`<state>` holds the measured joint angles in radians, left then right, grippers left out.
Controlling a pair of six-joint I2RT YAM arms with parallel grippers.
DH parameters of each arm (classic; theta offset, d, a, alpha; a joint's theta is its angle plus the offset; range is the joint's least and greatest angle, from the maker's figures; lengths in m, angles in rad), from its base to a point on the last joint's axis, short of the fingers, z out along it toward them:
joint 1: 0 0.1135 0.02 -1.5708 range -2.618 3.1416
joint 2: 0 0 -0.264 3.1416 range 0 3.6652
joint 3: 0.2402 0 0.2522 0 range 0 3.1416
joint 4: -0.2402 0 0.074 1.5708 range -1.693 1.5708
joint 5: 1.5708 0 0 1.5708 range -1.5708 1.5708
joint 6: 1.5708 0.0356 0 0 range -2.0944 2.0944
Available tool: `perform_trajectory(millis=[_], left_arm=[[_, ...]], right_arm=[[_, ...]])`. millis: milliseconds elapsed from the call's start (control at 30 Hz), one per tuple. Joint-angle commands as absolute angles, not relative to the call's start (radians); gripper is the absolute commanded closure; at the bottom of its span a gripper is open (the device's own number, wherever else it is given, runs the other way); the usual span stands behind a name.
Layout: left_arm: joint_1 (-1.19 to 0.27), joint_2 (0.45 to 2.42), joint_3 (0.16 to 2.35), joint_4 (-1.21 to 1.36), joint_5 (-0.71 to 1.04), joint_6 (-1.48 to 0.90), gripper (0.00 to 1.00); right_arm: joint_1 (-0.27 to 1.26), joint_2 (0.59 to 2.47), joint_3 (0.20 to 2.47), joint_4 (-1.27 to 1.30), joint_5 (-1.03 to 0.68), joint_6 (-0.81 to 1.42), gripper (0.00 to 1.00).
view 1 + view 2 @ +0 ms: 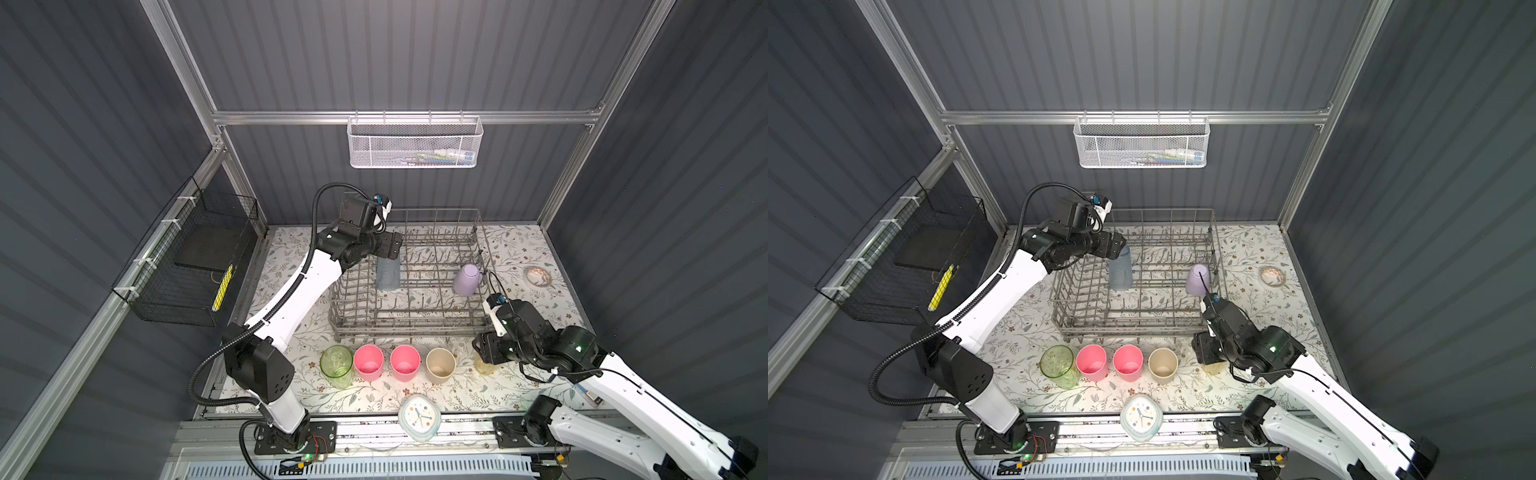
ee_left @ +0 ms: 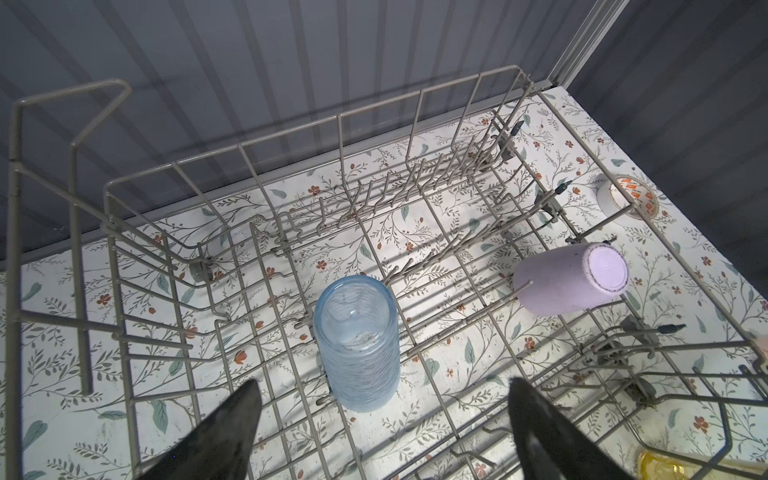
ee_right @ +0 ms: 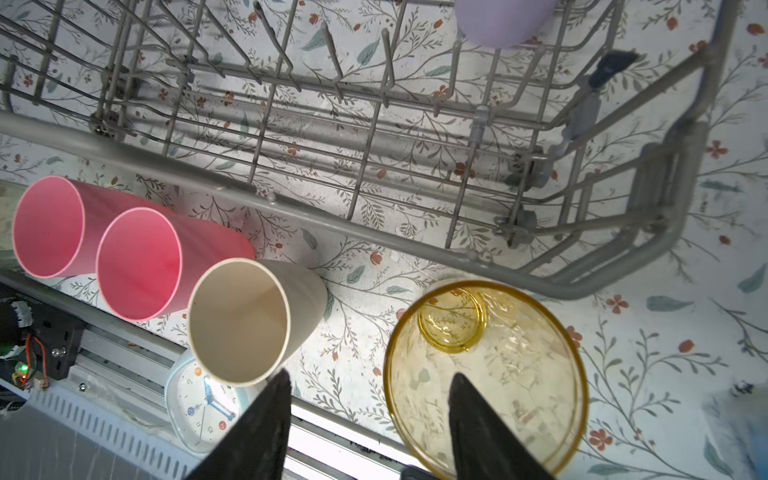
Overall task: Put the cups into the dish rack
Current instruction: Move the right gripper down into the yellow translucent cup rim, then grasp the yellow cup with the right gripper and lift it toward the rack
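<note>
While the left gripper (image 2: 383, 379) hangs wide open over the blue cup (image 2: 357, 345) upended in the dish rack (image 3: 291, 208), the right gripper (image 3: 370, 374), fingers apart, straddles one wall of the upright yellow cup (image 3: 498, 374) standing just outside it.

In a top view the right end effector (image 1: 484, 356) hides most of the yellow cup (image 1: 485, 369). In the right wrist view the picture's edge cuts off the lavender cup (image 3: 503, 20). The things inside the white mesh basket (image 1: 386, 143) are too small and blurry to tell.
</note>
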<state>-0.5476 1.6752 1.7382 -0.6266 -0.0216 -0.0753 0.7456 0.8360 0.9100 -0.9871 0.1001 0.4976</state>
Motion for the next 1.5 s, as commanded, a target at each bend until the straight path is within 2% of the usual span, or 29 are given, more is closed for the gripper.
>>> perform_trajectory(millis=[0,433,733,1233,1467], left_arm=[[-0.55,1.647,1.723,-0.614,0.002,-0.091,0.07],[-0.55,1.652,1.708,-0.612,0.009,-0.089,0.07],[-0.55,1.657,1.703,-0.609,0.011,-0.088,0.07],[-0.55,1.655,1.696,-0.615,-0.001,-0.083,0.07],[-0.551,1.647,1.693,-0.614,-0.005,-0.082,0.07]], right_arm=[[0.758,0.849,0.891,-1.014,0.152,0.521,0.42],[0.773,0.877,0.806,-0.981,0.15,0.543,0.53],[0.782,0.905,0.794,-0.968,0.143,0.544,0.65],[0.799,0.941,0.822,-1.003,0.157,0.553,0.95],[0.808,0.89,0.93,-1.106,0.193,0.552,1.0]])
